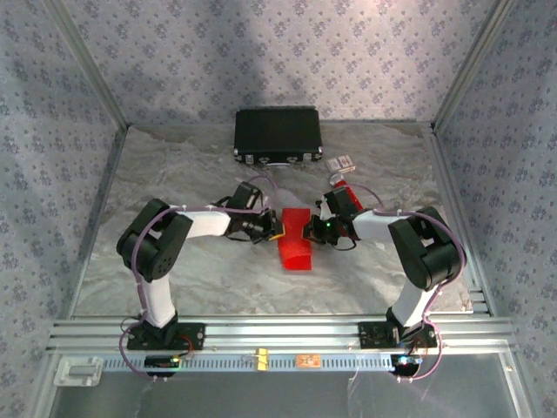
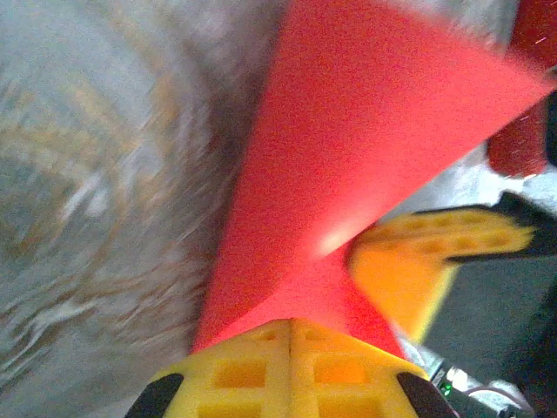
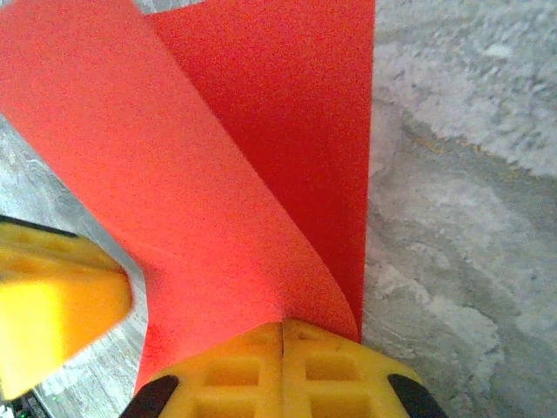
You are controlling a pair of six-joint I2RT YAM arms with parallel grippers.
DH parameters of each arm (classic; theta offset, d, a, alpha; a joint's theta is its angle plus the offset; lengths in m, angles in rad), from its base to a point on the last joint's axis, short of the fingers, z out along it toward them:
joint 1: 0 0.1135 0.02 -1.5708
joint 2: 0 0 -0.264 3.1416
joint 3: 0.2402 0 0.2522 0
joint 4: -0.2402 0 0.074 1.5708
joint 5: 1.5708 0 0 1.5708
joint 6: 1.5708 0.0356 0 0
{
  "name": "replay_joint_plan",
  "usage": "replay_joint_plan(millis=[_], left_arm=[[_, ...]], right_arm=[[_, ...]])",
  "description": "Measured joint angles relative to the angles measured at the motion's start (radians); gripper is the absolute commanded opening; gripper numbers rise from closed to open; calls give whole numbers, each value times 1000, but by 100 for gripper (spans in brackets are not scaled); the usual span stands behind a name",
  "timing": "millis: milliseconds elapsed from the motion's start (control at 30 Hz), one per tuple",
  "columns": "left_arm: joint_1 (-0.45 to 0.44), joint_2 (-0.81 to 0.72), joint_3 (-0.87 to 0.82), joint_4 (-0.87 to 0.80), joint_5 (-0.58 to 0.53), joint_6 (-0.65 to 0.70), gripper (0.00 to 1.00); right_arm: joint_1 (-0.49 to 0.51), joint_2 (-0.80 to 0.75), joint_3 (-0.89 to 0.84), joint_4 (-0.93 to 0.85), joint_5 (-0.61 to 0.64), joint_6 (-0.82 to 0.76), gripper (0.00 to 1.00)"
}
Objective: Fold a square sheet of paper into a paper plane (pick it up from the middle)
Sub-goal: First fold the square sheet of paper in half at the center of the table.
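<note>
Both arms reach in toward the middle of the grey marbled worktop, and the square sheet of paper hangs between them, bright red and bent over on itself. The left hand and the right hand meet it from opposite sides around its middle, close together.

From the left wrist, the left hand has its yellow fingers pressed together with the sheet pinched in the seam, and the paper fans out away from it. The other arm's yellow finger sits just beside it on the right.

From the right wrist, the right hand is likewise clamped on the sheet, which curls over in a soft loop rather than a sharp crease. The left arm's yellow finger shows at the lower left.

The near end of the sheet droops toward the worktop. I think it touches, but from above I can't be sure.

A black case lies flat at the far edge, well apart from the paper. A red tube lies just behind the right hand.
</note>
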Motion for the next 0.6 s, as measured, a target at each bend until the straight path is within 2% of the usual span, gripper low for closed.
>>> replay_joint_plan(millis=[267,600], left_arm=[[7,45,118,-58,15,48,3],[24,117,123,-124,5,101,2]], right_arm=[[0,0,0,0,0,0,2],[0,0,0,0,0,-1,2]])
